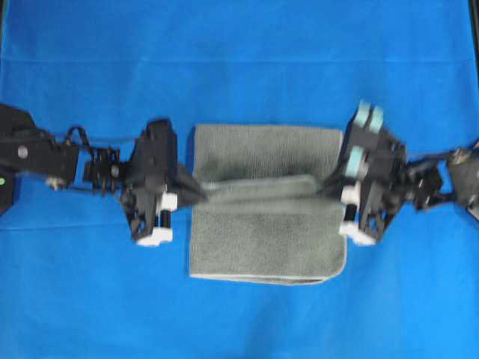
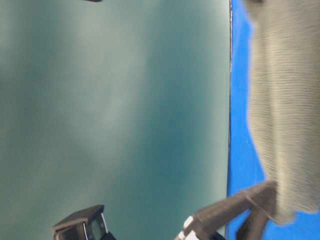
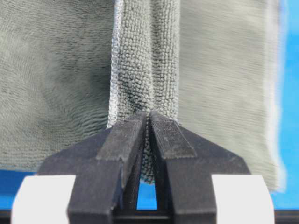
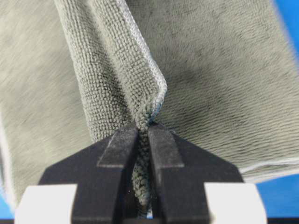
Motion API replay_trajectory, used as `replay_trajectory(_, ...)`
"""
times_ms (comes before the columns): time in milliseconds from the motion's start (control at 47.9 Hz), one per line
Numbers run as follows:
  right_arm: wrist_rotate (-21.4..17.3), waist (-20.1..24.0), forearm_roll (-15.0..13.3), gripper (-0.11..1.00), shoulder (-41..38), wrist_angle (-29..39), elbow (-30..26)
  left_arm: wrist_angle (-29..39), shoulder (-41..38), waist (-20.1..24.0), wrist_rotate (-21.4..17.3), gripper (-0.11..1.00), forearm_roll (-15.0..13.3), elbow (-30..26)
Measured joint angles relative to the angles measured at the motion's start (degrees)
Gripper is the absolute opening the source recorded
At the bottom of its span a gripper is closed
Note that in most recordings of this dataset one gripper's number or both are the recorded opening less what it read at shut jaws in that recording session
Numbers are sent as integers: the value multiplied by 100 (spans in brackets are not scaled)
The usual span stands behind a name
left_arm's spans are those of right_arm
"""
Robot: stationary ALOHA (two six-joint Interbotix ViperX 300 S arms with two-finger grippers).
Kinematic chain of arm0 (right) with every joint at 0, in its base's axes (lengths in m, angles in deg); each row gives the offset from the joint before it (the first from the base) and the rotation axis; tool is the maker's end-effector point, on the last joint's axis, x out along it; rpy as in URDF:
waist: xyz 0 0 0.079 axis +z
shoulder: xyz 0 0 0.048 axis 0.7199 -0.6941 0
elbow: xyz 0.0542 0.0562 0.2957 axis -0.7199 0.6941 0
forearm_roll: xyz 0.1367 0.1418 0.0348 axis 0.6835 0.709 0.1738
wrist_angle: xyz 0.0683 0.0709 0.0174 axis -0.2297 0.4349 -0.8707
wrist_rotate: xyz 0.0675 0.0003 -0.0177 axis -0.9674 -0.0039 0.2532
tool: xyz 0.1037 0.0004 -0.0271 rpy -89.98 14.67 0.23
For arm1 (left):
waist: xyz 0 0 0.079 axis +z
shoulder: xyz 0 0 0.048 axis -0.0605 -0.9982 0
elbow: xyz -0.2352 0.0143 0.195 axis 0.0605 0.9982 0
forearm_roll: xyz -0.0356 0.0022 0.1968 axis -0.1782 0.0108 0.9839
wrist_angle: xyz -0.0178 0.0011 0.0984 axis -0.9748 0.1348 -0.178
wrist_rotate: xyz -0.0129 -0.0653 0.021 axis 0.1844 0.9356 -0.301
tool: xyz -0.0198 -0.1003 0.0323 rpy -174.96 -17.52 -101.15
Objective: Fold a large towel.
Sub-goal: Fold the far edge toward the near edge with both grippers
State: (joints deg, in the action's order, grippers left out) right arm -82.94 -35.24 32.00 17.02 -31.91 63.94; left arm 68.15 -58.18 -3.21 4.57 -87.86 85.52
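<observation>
The grey-green towel (image 1: 266,232) lies folded in the middle of the blue sheet, with one layer lifted as a taut band (image 1: 258,188) across its middle. My left gripper (image 1: 200,191) is shut on the towel's left end; in the left wrist view the cloth (image 3: 147,70) is pinched between the black fingers (image 3: 122,137). My right gripper (image 1: 329,188) is shut on the band's right end; the right wrist view shows a hemmed fold (image 4: 126,79) squeezed between its fingers (image 4: 164,147). In the table-level view the towel (image 2: 285,100) hangs blurred.
The bright blue sheet (image 1: 239,60) covers the whole table. Both arms reach in from the left (image 1: 45,157) and right (image 1: 441,179) sides. The table-level view is turned sideways; a green backdrop (image 2: 115,115) fills most of it.
</observation>
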Motion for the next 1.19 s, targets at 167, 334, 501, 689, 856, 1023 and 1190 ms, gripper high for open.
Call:
replay_trajectory(167, -132, 387, 0, 4, -642, 18, -290, -9, -396, -439, 176, 3, 9, -97)
replay_trajectory(334, -149, 519, 26, 4, -1028, 26, -396, -290, -949, -642, 193, 3, 0, -281)
replay_trajectory(501, -185, 624, 62, 4, -1046, -185, -387, -360, -1090, -844, 193, 3, 0, -413)
replay_trajectory(689, -220, 677, 88, 5, -1002, -387, -264, -378, -1081, -905, 193, 4, 0, -492)
replay_trajectory(856, -220, 800, 158, 34, -984, -422, -255, -334, -1046, -976, 193, 40, 0, -536)
replay_trajectory(1023, -211, 1134, 167, 67, -791, -167, -360, -114, -721, -1099, 193, 70, 0, -536)
replay_trajectory(1190, -185, 1477, 149, 61, -281, 545, -598, 360, -141, -1125, 185, 68, 0, -527)
